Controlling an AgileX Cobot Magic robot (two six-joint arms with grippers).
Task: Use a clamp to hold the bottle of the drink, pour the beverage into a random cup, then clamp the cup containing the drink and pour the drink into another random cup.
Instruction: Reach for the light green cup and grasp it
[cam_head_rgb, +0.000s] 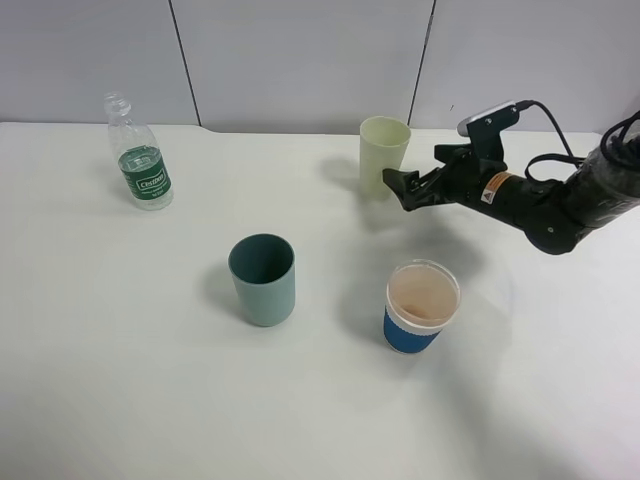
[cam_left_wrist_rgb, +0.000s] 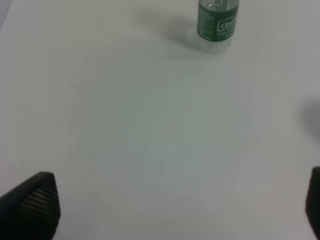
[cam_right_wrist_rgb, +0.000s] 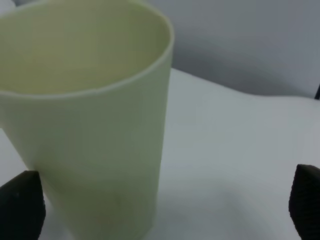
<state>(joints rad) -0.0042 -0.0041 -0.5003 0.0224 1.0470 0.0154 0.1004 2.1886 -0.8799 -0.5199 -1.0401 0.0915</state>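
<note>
Bottle (cam_head_rgb: 141, 158) stood uncapped far left, green label, white lettering illegible | left gripper (cam_left_wrist_rgb: 172, 207) spread wide above table (cam_head_rgb: 100, 380) | teal cup (cam_head_rgb: 263, 280) upright, centre | pale tumbler (cam_head_rgb: 383, 155) upright at rear, right gripper (cam_head_rgb: 399, 190) spread just beside it | blue-sleeved paper cup (cam_head_rgb: 421, 307) in front.

A matte white counter (cam_head_rgb: 120, 400) spreads beneath and all around the right gripper (cam_head_rgb: 397, 190), lit evenly from above so that only soft, blurred shadows lie on it. Behind the gripper, past the counter's far edge, stands a pale grey panelled wall (cam_head_rgb: 300, 60), split by thin dark vertical seams (cam_head_rgb: 185, 60).
</note>
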